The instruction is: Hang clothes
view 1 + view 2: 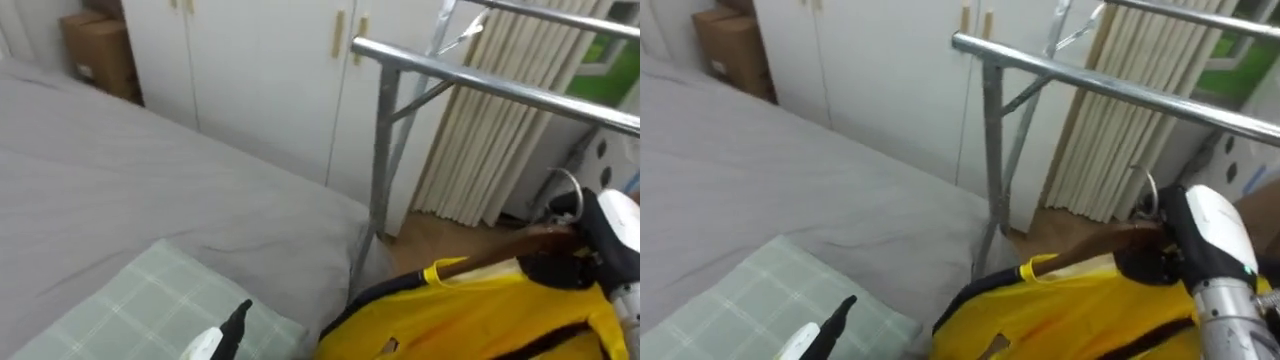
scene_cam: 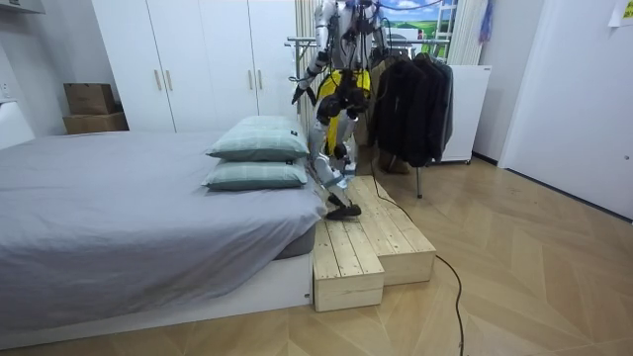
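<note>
1. The yellow garment hangs on a wooden hanger, held up off the bed's near corner and below the metal rack rail.
2. The right hand is clenched round the hanger's neck, just under its wire hook.
3. The left hand hovers over the green checked pillow at the bed's edge. The finger that shows is straight and holds nothing.
4. In the room view the robot stands on a wooden platform between the bed's side and a rack of dark coats.
5. The garment looks light, soft and limp, so it will likely swing and sag. The stiff hanger is the part to steer by.
6. The grip at the neck seems right, as it leaves the hook free to go over the rail. The cloth could slip off a tilted hanger, so the hanger is best kept level.
</note>
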Controlling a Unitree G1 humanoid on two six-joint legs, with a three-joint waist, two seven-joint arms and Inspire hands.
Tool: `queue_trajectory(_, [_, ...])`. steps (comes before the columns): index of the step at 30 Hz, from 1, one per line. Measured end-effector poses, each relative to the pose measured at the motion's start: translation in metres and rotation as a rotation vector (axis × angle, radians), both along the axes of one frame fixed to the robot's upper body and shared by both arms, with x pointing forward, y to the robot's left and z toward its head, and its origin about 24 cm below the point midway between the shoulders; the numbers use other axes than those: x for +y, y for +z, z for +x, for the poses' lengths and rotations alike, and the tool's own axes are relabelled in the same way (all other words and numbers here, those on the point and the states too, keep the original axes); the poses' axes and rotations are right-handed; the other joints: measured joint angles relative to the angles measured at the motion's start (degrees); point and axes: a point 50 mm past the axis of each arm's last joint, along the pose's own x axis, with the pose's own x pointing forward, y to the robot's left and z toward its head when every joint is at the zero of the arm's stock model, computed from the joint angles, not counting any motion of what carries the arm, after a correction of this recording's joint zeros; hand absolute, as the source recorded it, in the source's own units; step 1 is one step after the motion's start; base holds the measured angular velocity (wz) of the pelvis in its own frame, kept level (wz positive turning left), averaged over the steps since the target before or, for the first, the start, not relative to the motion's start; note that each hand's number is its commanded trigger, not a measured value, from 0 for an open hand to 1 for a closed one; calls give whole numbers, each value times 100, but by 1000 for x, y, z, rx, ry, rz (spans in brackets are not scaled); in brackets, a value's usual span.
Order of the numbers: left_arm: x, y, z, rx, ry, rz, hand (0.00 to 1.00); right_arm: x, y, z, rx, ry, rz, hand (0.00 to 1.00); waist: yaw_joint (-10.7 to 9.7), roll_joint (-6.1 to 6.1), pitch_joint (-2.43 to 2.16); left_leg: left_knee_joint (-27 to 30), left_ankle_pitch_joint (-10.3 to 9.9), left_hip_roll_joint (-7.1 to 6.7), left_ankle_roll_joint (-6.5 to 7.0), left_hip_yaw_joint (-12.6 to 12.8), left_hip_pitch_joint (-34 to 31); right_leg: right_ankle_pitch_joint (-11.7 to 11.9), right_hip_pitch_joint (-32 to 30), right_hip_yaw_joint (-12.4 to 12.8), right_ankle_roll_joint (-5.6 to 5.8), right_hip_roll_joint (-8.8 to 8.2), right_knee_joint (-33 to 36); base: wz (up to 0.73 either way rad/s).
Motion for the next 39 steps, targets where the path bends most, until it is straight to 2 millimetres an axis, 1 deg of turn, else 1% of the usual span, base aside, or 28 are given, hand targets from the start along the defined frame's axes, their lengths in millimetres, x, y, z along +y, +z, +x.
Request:
queue_trajectory(1, [-3,1,1,-4,-12,-3,0,0,0,0,-1,3,2,100,1,-8,2,-61,6,-64,-11,-242,-124,16,4,123,23,17,-33,-95])
queue_trajectory(2, [-8,1,2,-5,-27,-11,0,3,-1,1,3,12,2,100,40,-4,-1,-341,24,-205,-39,-643,-266,94,60,403,77,82,-199,-120])
queue_trajectory(3, [-12,0,2,-6,-31,-22,0,5,-2,1,6,24,1,100,137,0,-5,-791,41,-400,-64,-1059,-346,211,129,728,94,145,-371,-134])
queue_trajectory(4, [-14,0,2,-8,-31,-28,0,6,-2,1,6,27,1,100,173,14,-10,-1030,52,-484,-69,-1257,-372,272,157,906,100,191,-450,-146])
queue_trajectory(5, [-17,0,2,-9,-31,-38,0,8,-3,1,10,36,-1,100,252,46,-23,-1422,116,-627,-134,-1633,-443,389,228,1233,106,282,-606,-151])
queue_trajectory(6, [-19,1,3,-13,-36,-43,0,10,-4,2,13,43,-2,100,317,51,-26,-1766,153,-767,-165,-1910,-485,464,273,1563,97,352,-675,-151])
queue_trajectory(7, [-20,1,3,-15,-39,-44,0,11,-4,2,13,46,-2,100,348,50,-26,-1913,214,-851,-156,-2027,-495,484,285,1731,91,388,-670,-147])
queue_trajectory(8, [-22,1,3,-19,-45,-50,0,11,-2,3,7,49,-2,100,391,84,-45,-2146,373,-953,-117,-2183,-523,500,279,1922,94,420,-660,-130])
queue_trajectory(9, [-24,1,4,-18,-53,-55,0,11,1,5,-2,49,-4,100,350,103,-53,-2366,536,-1036,-104,-2221,-527,520,277,2135,92,493,-647,-114])
queue_trajectory(10, [-25,0,4,-17,-55,-57,0,11,2,7,-9,49,-5,100,314,151,-72,-2484,624,-1083,-106,-2260,-520,520,285,2215,102,532,-641,-90])
queue_trajectory(11, [-27,0,6,-15,-68,-55,0,11,5,9,-23,46,-5,100,285,201,-85,-2645,874,-1147,-45,-2348,-490,501,290,2381,134,619,-621,-75])
queue_trajectory(12, [-29,0,10,-18,-86,-50,0,13,6,10,-38,41,2,100,276,173,-55,-2681,1134,-1179,51,-2352,-385,472,304,2475,166,660,-599,-62])
queue_trajectory(13, [-30,1,11,-22,-94,-44,0,14,6,10,-41,40,6,100,252,127,-29,-2737,1147,-1194,63,-2300,-325,455,313,2459,186,639,-602,-37])
queue_trajectory(14, [-32,2,13,-30,-110,-42,0,15,6,10,-52,35,13,100,195,63,-21,-2835,1136,-1222,84,-2204,-244,422,317,2339,195,574,-650,-29])
queue_trajectory(15, [-35,3,14,-37,-117,-45,0,16,8,11,-66,35,18,100,169,48,-10,-2860,1109,-1233,123,-2088,-199,392,314,2136,191,491,-698,-29])
queue_trajectory(16, [-36,3,14,-39,-120,-45,0,17,10,12,-73,37,22,100,150,69,-3,-2859,1091,-1238,141,-2070,-196,382,318,2101,198,471,-718,-27])
queue_trajectory(17, [-38,4,15,-46,-120,-52,0,18,13,12,-91,38,29,100,109,116,20,-2861,1060,-1248,168,-2020,-198,366,329,2107,216,449,-766,-16])
queue_trajectory(18, [-38,5,17,-50,-121,-57,0,19,14,12,-100,39,35,100,87,134,32,-2867,1046,-1273,191,-1970,-195,340,325,2162,238,440,-766,-15])
queue_trajectory(20, [-39,7,20,-61,-127,-63,0,19,15,12,-101,39,37,100,87,137,31,-2888,1037,-1308,206,-1927,-168,299,324,2193,252,419,-750,-13])
queue_trajectory(22, [-39,7,24,-72,-133,-67,0,19,15,12,-103,40,41,100,174,141,30,-2973,1030,-1308,218,-1818,-85,258,316,2169,263,393,-731,-24])
queue_trajectory(23, [-38,4,26,-66,-132,-64,0,21,16,13,-107,45,46,100,263,146,33,-3000,1026,-1301,222,-1717,-43,242,289,1984,262,335,-731,-41])
queue_trajectory(24, [-36,1,26,-51,-128,-57,0,23,16,15,-111,51,52,100,329,148,32,-3001,1022,-1303,227,-1656,0,216,286,1733,256,258,-731,-38])
queue_trajectory(25, [-34,0,25,-46,-125,-55,0,25,17,16,-113,54,55,100,349,150,32,-3008,1017,-1304,229,-1625,29,205,293,1614,250,215,-740,-31])
queue_trajectory(26, [-33,0,25,-42,-125,-50,0,26,17,16,-114,58,60,100,396,157,34,-3029,1007,-1300,229,-1593,77,202,322,1557,251,198,-768,-17])
queue_trajectory(29, [-33,1,25,-52,-133,-53,0,26,17,16,-116,59,78,100,417,199,29,-3113,1008,-1312,228,-1585,134,202,396,1578,251,203,-873,-3])
queue_trajectory(32, [-34,2,27,-60,-134,-59,0,29,18,18,-121,71,74,100,451,215,25,-3205,1008,-1313,228,-1584,175,209,402,1588,240,211,-898,-3])
queue_trajectory(35, [-34,2,27,-61,-131,-61,0,31,23,22,-138,77,68,100,473,216,24,-3208,1007,-1310,227,-1575,175,219,440,1548,225,206,-981,2])
queue_trajectory(39, [-31,4,29,-68,-104,-70,0,35,32,24,-173,98,65,100,487,226,17,-3208,1007,-1313,226,-1578,183,237,516,1558,194,208,-1073,2])
